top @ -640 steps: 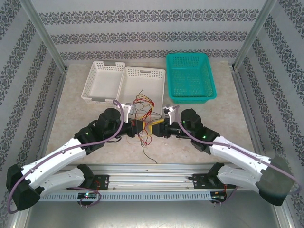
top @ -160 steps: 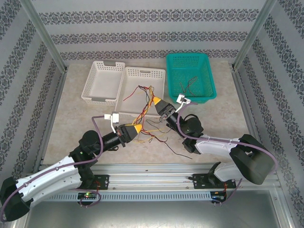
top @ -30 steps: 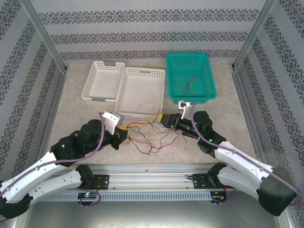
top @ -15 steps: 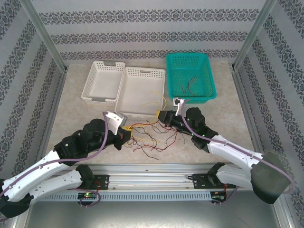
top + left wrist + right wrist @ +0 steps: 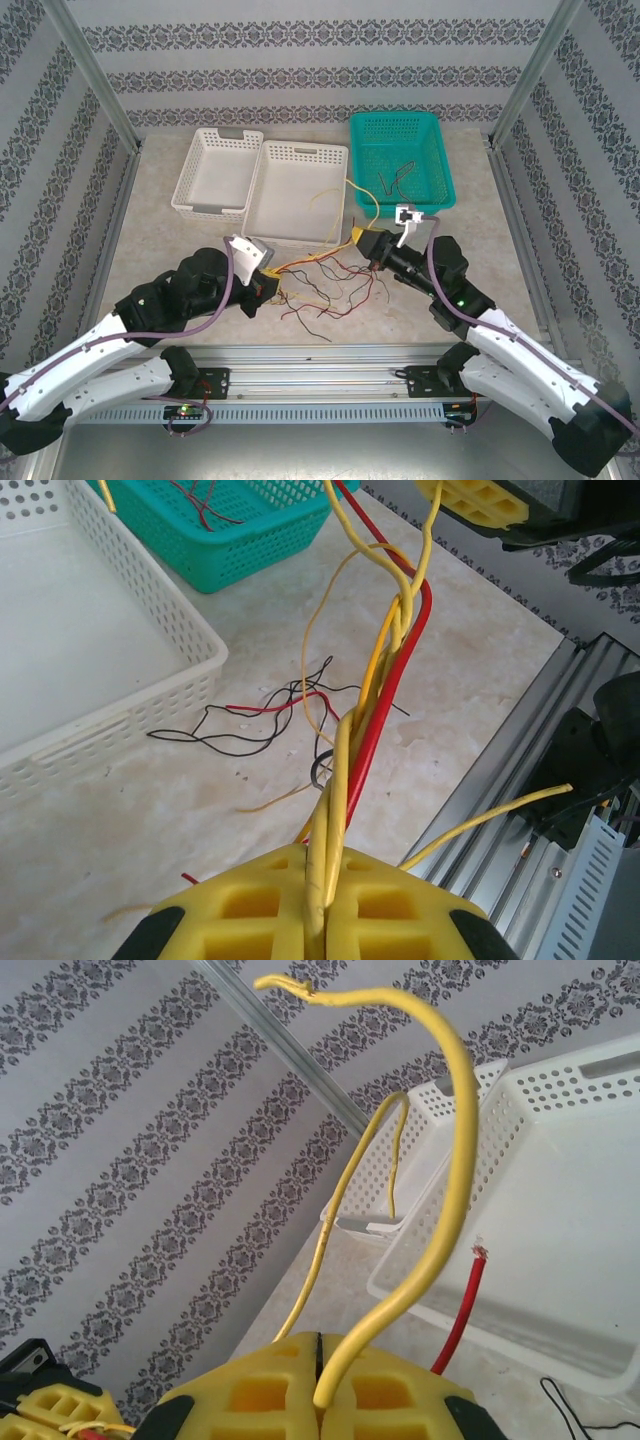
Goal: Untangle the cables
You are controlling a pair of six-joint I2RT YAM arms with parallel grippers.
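Note:
The cables [image 5: 318,262] are thin yellow, red and dark wires, with yellow and red ones strung in a twisted bunch between my two grippers above the table. My left gripper [image 5: 272,283] [image 5: 323,885] is shut on the yellow strands of the bunch [image 5: 385,680], with a red one running alongside. My right gripper [image 5: 361,237] [image 5: 320,1360] is shut on a yellow cable [image 5: 452,1150] whose free end arcs up over the white basket [image 5: 296,190]. Dark and red cables [image 5: 325,300] lie loose on the table below. A red cable end [image 5: 467,1300] sticks up beside the right fingers.
A second white basket [image 5: 215,170] stands at the back left. The teal basket [image 5: 433,170] at the back right holds a few cables [image 5: 396,180]. The metal rail [image 5: 320,365] runs along the near edge. Patterned walls enclose three sides.
My right gripper has shut on a yellow cable and moved right and back, lifting that cable's loop over the white basket. My left gripper has stayed shut and shifted slightly left.

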